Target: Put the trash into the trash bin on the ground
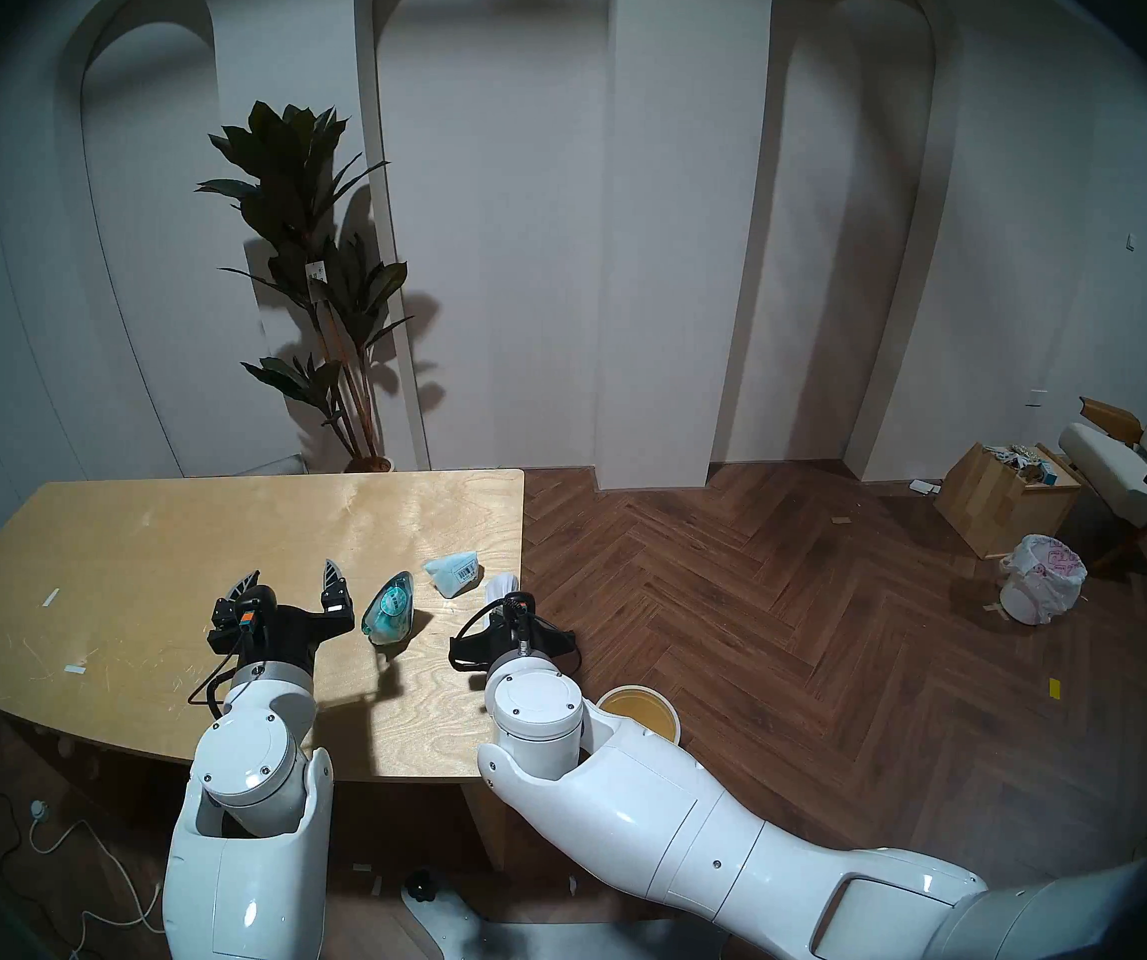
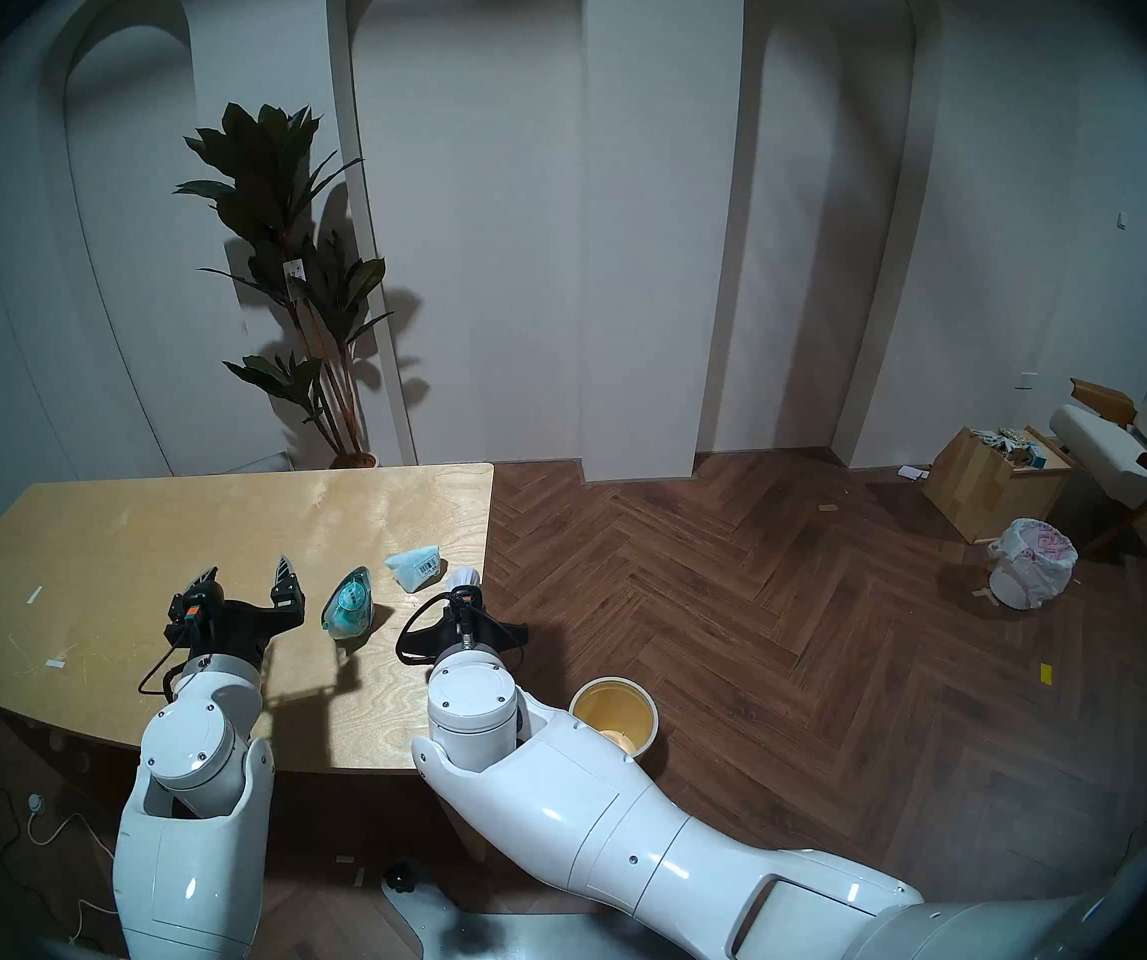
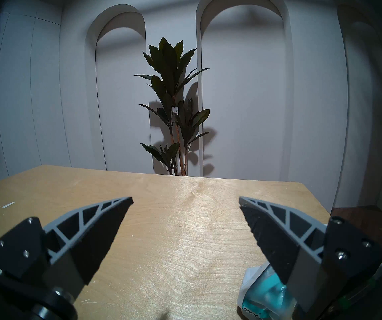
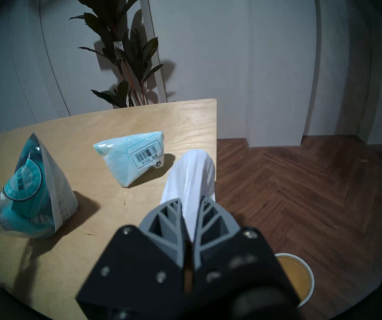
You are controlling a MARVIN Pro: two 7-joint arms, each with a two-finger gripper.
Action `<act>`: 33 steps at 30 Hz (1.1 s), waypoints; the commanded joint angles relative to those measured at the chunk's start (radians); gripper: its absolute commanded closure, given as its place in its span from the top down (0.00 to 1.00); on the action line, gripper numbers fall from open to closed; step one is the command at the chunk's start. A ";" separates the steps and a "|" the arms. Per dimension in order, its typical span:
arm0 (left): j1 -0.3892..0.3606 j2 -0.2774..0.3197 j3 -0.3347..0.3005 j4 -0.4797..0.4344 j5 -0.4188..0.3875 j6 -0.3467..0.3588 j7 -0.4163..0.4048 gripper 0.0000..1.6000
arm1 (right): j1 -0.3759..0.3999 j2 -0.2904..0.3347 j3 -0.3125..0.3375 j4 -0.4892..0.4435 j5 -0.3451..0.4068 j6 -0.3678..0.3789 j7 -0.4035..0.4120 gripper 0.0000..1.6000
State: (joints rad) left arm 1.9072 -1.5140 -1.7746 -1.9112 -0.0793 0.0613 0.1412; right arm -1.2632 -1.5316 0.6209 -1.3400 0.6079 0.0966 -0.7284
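Note:
Three bits of trash sit near the wooden table's (image 1: 141, 522) right edge. My right gripper (image 4: 190, 203) is shut on the white wrapper (image 4: 192, 174), which sticks up between its fingers at the table's edge (image 1: 500, 586). The pale blue barcoded packet (image 1: 453, 569) lies just left of it. A teal-and-clear blister pack (image 1: 388, 607) stands further left, right beside the right finger of my open left gripper (image 1: 294, 577), which holds nothing. The cream trash bin (image 1: 640, 713) with yellowish inside stands on the floor by the table's right side, partly hidden by my right arm.
A potted plant (image 1: 321, 259) stands behind the table. Far right on the wooden floor are a white bin with a pink-printed bag (image 1: 1040, 577), a wooden box (image 1: 1003, 505) and a chair (image 1: 1139, 460). Cables lie on the floor at the lower left.

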 commanded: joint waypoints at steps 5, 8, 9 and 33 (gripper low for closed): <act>-0.009 0.002 -0.001 -0.017 0.001 -0.007 0.001 1.00 | -0.009 0.116 0.058 -0.147 -0.069 -0.064 -0.080 0.00; -0.009 0.003 -0.001 -0.017 0.001 -0.007 0.001 1.00 | -0.027 0.158 0.110 -0.184 -0.072 -0.061 -0.096 0.00; -0.009 0.003 -0.001 -0.017 0.000 -0.007 0.001 1.00 | -0.042 0.196 0.136 -0.224 -0.067 -0.054 -0.088 0.00; -0.008 0.005 0.001 -0.018 -0.001 -0.009 0.003 1.00 | 0.117 0.233 0.200 0.197 -0.039 -0.187 0.262 0.00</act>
State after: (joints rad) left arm 1.9073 -1.5108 -1.7732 -1.9098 -0.0824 0.0613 0.1429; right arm -1.2283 -1.2583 0.8274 -1.2170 0.5843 -0.0472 -0.5159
